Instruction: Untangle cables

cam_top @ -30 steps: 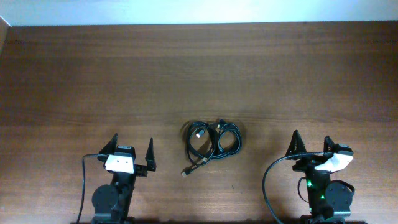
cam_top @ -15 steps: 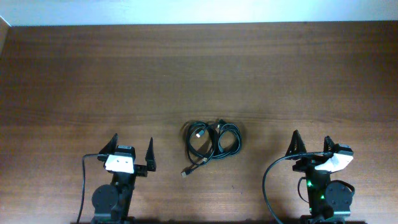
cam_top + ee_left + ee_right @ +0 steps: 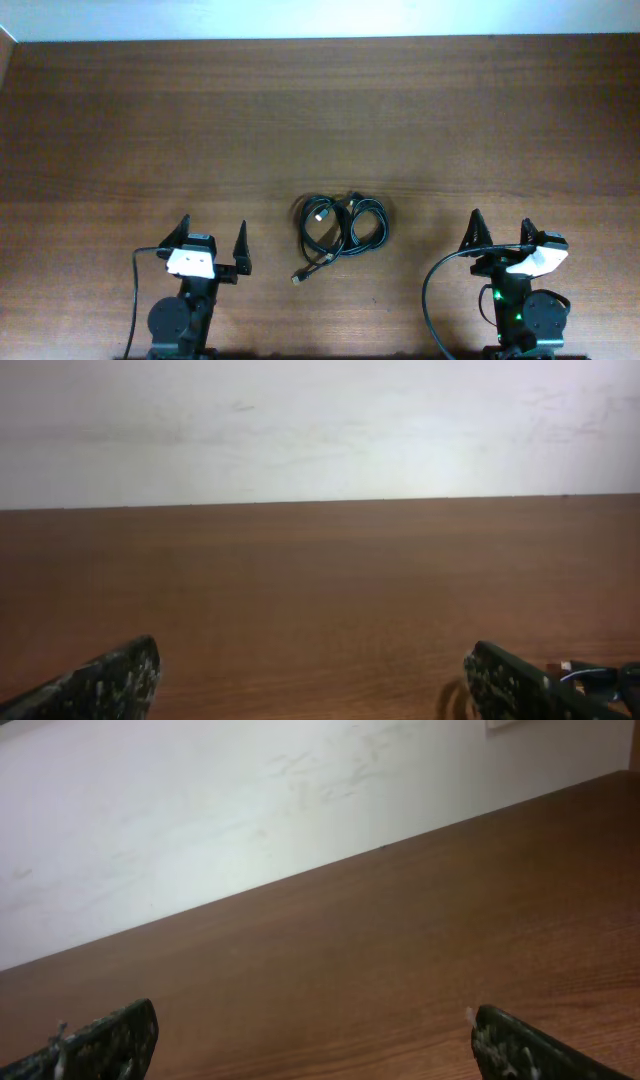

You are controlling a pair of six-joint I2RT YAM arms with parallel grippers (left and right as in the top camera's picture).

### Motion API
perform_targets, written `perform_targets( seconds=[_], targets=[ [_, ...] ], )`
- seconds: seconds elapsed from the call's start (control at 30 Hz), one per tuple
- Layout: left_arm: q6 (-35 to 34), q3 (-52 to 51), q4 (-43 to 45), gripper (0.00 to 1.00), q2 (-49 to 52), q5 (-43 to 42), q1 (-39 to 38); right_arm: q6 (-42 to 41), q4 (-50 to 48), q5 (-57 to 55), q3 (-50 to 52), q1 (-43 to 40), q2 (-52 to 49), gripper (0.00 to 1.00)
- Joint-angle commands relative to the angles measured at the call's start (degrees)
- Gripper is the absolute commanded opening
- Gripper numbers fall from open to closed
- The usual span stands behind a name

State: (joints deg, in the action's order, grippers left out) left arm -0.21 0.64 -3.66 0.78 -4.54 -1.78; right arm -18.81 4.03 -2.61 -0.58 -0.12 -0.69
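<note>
The cables [image 3: 338, 228] lie as one tangled bundle of thin black coils on the wooden table [image 3: 320, 120], near its middle front. One silver-tipped plug [image 3: 297, 279] trails out to the lower left of the bundle. My left gripper [image 3: 211, 231] stands open to the left of the bundle, apart from it. To the right of the bundle my right gripper [image 3: 501, 227] is open too. In the left wrist view the left gripper [image 3: 310, 660] holds nothing, and a faint dark loop shows by its right finger. In the right wrist view the right gripper [image 3: 312, 1020] is empty over bare wood.
A thin black cable runs from each gripper's wrist to the front edge. A pale wall [image 3: 320, 430] borders the table's far side.
</note>
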Motion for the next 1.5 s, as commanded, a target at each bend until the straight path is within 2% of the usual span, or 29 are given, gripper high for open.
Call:
perform_targets(
  seconds=[0.0, 0.3, 0.43, 0.67, 0.93, 1.1, 1.47],
  targets=[
    [-1.73, 0.61, 0.22, 0.99, -0.48, -3.98, 0.35, 0.57, 0.31, -1.53, 0.26, 0.48, 0.37, 0.99],
    [-1.73, 9.44, -12.52, 0.99, 3.3, -5.9, 0.35, 0.57, 0.31, -1.53, 0.26, 0.5, 0.17, 0.99],
    [-1.46, 13.05, -12.79, 0.99, 9.66, -11.15, 0.35, 0.57, 0.31, -1.53, 0.26, 0.5, 0.15, 0.99],
    [-1.49, 19.61, -13.7, 0.99, 23.23, -11.21, 0.35, 0.57, 0.31, -1.53, 0.26, 0.5, 0.17, 0.99],
    [-1.46, 30.29, -22.43, 0.99, 37.13, -11.17, 0.22, 0.57, 0.31, -1.53, 0.26, 0.5, 0.17, 0.99],
    [-0.33, 33.62, -24.83, 0.99, 44.39, -11.17, -2.75, 0.57, 0.31, -1.53, 0.26, 0.5, 0.17, 0.99],
    [0.68, 44.33, -36.61, 0.99, 56.41, -8.55, -13.86, 0.57, 0.31, -1.53, 0.26, 0.5, 0.17, 0.99]
  ],
)
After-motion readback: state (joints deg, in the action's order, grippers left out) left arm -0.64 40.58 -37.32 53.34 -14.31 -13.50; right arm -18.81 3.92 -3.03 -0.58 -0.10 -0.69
